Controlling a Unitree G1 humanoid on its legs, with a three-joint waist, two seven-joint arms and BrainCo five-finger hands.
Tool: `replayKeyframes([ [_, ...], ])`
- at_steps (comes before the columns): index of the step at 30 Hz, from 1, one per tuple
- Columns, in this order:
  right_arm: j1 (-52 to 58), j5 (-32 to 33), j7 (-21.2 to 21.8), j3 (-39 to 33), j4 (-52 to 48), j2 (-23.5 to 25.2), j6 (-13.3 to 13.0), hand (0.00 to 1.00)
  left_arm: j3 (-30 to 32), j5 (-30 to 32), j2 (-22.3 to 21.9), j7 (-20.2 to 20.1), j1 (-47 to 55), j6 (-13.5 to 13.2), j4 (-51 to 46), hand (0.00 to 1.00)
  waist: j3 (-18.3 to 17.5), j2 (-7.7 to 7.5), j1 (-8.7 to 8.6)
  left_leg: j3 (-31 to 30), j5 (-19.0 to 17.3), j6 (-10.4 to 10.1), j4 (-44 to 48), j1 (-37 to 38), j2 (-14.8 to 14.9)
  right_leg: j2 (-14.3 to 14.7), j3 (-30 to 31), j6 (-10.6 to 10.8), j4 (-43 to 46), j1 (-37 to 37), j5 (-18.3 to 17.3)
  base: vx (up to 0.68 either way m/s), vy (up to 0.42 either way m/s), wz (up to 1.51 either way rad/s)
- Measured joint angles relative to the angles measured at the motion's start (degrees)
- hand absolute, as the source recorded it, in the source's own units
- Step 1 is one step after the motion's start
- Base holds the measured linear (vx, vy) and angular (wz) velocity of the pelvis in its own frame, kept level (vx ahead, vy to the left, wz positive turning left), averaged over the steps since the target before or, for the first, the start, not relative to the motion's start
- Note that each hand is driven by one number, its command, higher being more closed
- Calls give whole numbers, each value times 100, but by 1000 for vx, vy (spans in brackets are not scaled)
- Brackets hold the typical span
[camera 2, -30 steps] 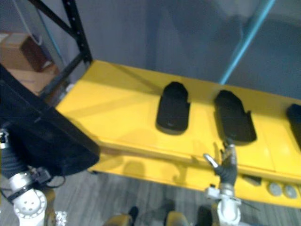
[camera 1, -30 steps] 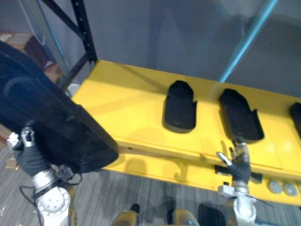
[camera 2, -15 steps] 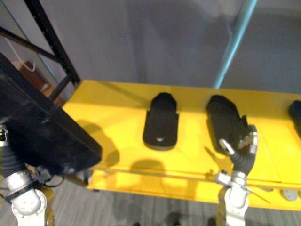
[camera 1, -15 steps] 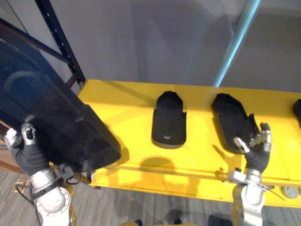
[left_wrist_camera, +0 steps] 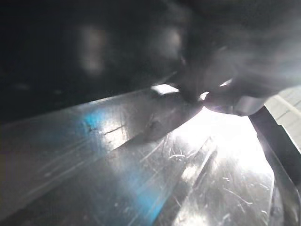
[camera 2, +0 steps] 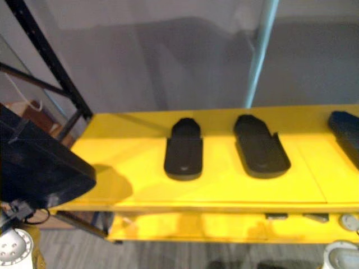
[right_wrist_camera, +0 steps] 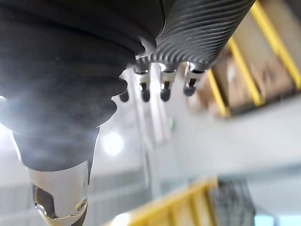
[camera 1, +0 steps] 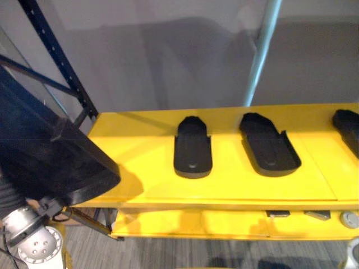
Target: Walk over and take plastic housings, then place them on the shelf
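plastic housings [camera 1: 192,148] lie flat on a bright yellow shelf [camera 1: 140,151]: black, shoe-shaped shells, open side up. one sits near the middle of the shelf, a second [camera 1: 268,147] lies just to its right and apart from it, and the end of a third [camera 1: 348,126] shows at the right edge of the eye views. a much larger black housing [camera 1: 50,157] is at the left, raised and tilted, with its lower corner over the shelf's left end and casting a shadow on the yellow surface. the left hand [camera 1: 8,197] is beneath this large housing; its dark ribbed cover shows under the housing's edge, but its fingers are out of view past the left edge of the picture, so i cannot tell how they grip. the left wrist view shows a dark, glossy, scratched surface from very close. in the right wrist view the right hand [right_wrist_camera: 188,33] is released and holds nothing: its fingers [right_wrist_camera: 163,87] hang in a loose row, touching no object, and the thumb [right_wrist_camera: 59,197] stands apart from them. a black rack upright [camera 1: 56,61] rises behind the shelf's left end, and a pale post [camera 1: 259,53] rises behind its middle.
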Motion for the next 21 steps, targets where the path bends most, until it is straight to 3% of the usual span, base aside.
replayKeyframes([
  [4, 545, 407, 386, 491, 576, 729, 338, 0, -36, -15, 0, -130, 35, 48, -4, 100, -6, -7, -8, 710, -30, 20, 20, 24, 190, 1, -5, 4, 36, -6, -5, -2, -3, -5],
  [6, 681, 1033, 1005, 927, 1260, 886, 586, 0, -47, -14, 7, -167, 88, 209, -4, 100, -4, -22, 15, 838, -55, -10, 85, 52, 209, -5, -5, 10, 88, -9, -17, -10, 14, -14],
  [8, 670, 1487, 1547, 1230, 2144, 874, 685, 0, -60, -37, 25, -207, 86, 447, 20, 100, -22, -44, 34, 862, -88, -12, 109, 60, 212, -11, -22, 11, 107, -1, -33, -7, 1, -5],
  [10, 649, 1949, 2431, 1422, 3118, 872, 832, 0, -225, -207, 269, -342, 75, 820, 365, 100, -29, -43, 82, 951, -129, -15, 111, 59, 249, -18, -73, 9, 107, 13, -34, 4, -15, 8],
  [11, 644, 2033, 2613, 1473, 3354, 869, 852, 0, -282, -219, 374, -362, 63, 933, 526, 100, -29, -42, 88, 998, -128, -16, 112, 59, 264, -22, -95, 9, 106, 17, -35, 15, -24, 17],
  [13, 640, 2121, 3184, 1679, 4034, 847, 1069, 0, -498, -263, 710, -533, -57, 1408, 1111, 100, -25, -14, 91, 1160, -103, -43, 124, 53, 322, -41, -212, 8, 97, 53, -35, 18, -13, 19],
  [17, 541, 2327, 3924, 2033, 4967, 625, 1364, 0, -684, -468, 1167, -761, -502, 1902, 2112, 100, -52, -36, 194, 1159, -73, -92, 19, 112, 313, -43, -227, 4, 33, 105, -38, 12, -4, 4],
  [21, 350, 2672, 4889, 2053, 5843, 225, 2015, 0, -738, -502, 1943, -1304, -1131, 2431, 3500, 100, -94, -106, 209, 1073, 133, -156, -190, 137, 285, -51, -350, 5, -50, 114, -37, 48, -13, 14],
])
